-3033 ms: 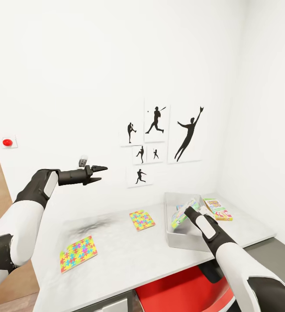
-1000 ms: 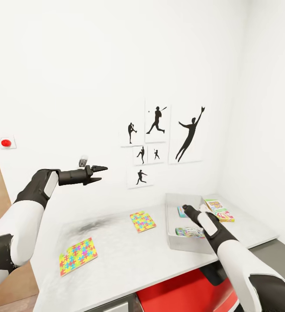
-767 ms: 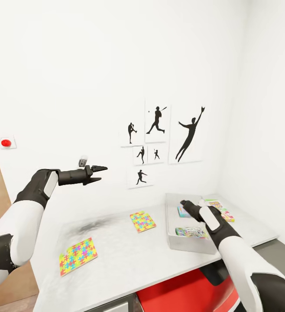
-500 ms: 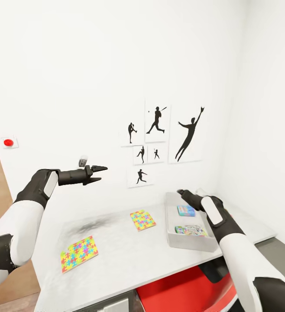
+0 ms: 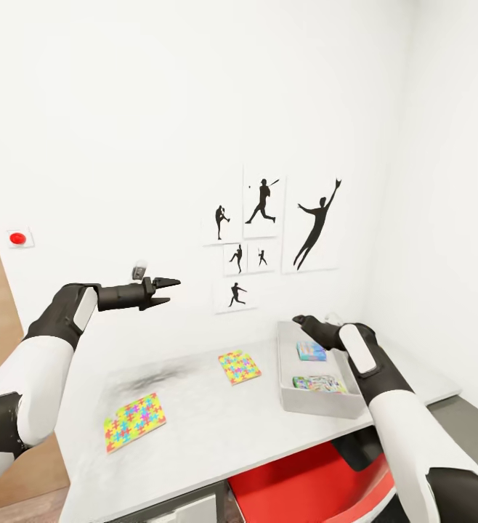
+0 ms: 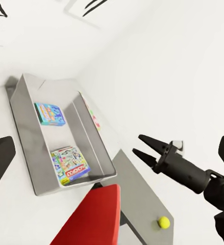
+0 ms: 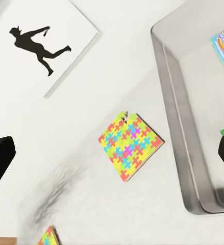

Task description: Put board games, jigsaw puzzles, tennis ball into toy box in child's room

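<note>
Right gripper: my right gripper [image 5: 306, 324] now hangs above the far rim of the toy box, up and back from where it was a second ago, low over the box's inside. I cannot tell from these views whether it is released or clenched, and I see nothing carried in it.
Left gripper: my left gripper [image 5: 168, 283] is held out in the air over the bench's left half, jaws parted and empty, unmoved across the last three seconds.
Toy box: the grey toy box [image 5: 288, 396] sits on the bench [image 5: 203, 428] toward its right end.
Board games: the blue board game [image 5: 311, 351] lies at the far end inside the box; the white-green board game [image 5: 320, 383], which my right gripper held tilted over the box three seconds ago, now lies flat at the near end. I take that placement as finished.
Jigsaw puzzles: the near jigsaw puzzle [image 5: 134, 421] and the far jigsaw puzzle [image 5: 239, 366] remain out on the bench, left of the box.
Tennis ball: the tennis ball [image 6: 164, 222] shows small in the left wrist view, outside the box.
</note>
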{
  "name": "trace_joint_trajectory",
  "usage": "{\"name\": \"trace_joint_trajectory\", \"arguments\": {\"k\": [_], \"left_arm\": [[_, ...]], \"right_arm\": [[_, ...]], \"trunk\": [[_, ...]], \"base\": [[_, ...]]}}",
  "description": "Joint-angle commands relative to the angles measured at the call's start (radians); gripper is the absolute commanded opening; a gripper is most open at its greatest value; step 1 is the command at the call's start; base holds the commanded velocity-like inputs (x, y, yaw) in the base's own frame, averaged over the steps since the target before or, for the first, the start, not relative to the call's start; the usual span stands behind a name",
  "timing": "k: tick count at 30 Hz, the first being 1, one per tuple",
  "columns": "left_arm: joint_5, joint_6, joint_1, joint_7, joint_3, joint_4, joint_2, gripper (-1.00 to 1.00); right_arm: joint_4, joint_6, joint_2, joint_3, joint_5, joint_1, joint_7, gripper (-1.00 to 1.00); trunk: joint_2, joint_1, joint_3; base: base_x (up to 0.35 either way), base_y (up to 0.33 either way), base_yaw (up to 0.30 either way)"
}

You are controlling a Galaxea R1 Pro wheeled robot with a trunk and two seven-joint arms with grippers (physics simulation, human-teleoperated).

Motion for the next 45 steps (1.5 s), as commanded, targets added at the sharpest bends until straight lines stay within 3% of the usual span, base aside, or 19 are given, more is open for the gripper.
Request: {"name": "trace_joint_trajectory", "arguments": {"k": [1,18,29,45], "left_arm": [[0.002,0.005,0.000,-0.001,0.001,0.000,-0.001,1.00],[0.002,0.005,0.000,-0.001,0.001,0.000,-0.001,1.00],[0.002,0.007,0.000,-0.001,0.003,0.000,0.001,1.00],[0.002,0.008,0.000,-0.001,0.002,0.000,0.003,1.00]], "right_arm": [[-0.018,0.006,0.000,0.001,-0.011,0.001,-0.008,1.00],[-0.058,0.014,-0.005,0.000,-0.018,0.009,-0.008,1.00],[-0.058,0.030,-0.008,0.001,-0.078,0.009,-0.009,1.00],[-0.113,0.066,-0.008,0.002,-0.082,0.026,-0.007,1.00]], "trunk": [[-0.001,0.000,-0.001],[-0.001,0.000,-0.001],[-0.001,0.000,-0.001],[-0.001,0.000,-0.001]], "base": [[-0.024,0.000,0.000],[-0.004,0.000,0.000],[0.000,0.000,0.000],[-0.069,0.000,0.000]]}}
